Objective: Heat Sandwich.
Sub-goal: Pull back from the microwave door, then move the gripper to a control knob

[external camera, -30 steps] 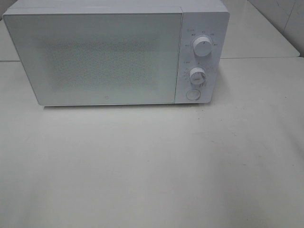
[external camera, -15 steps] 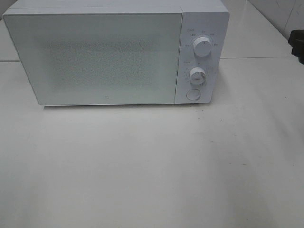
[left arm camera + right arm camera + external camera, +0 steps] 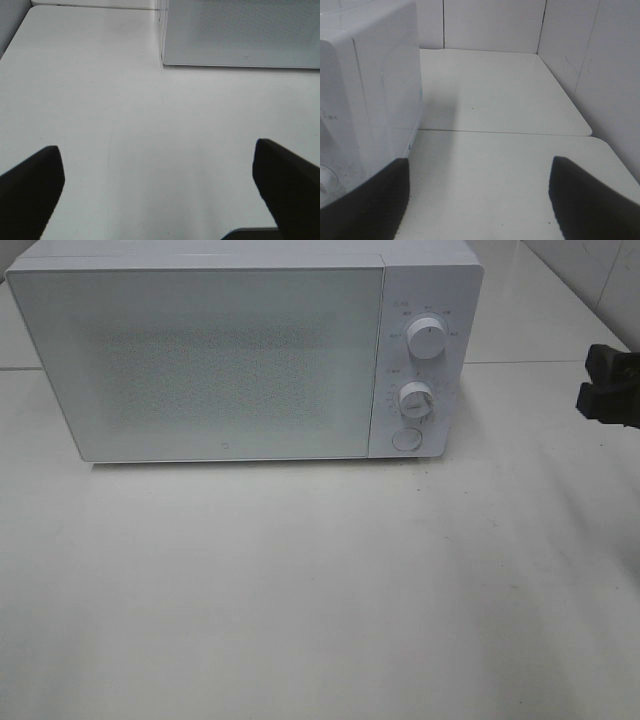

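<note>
Microwave (image 3: 200, 360) shut, right tool (image 3: 592, 378) spread wide beside it, seemingly hovering, left tool (image 3: 157, 147) released above table (image 3: 100, 100)

I read this place as a bare test cell: a lone white microwave (image 3: 200, 360) stands on a plain white desk (image 3: 320, 590), boxed in by plain white wall panels (image 3: 490, 25).

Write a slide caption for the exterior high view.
Closed white microwave on a white table; open right gripper at the frame's right edge, clear of the microwave.
</note>
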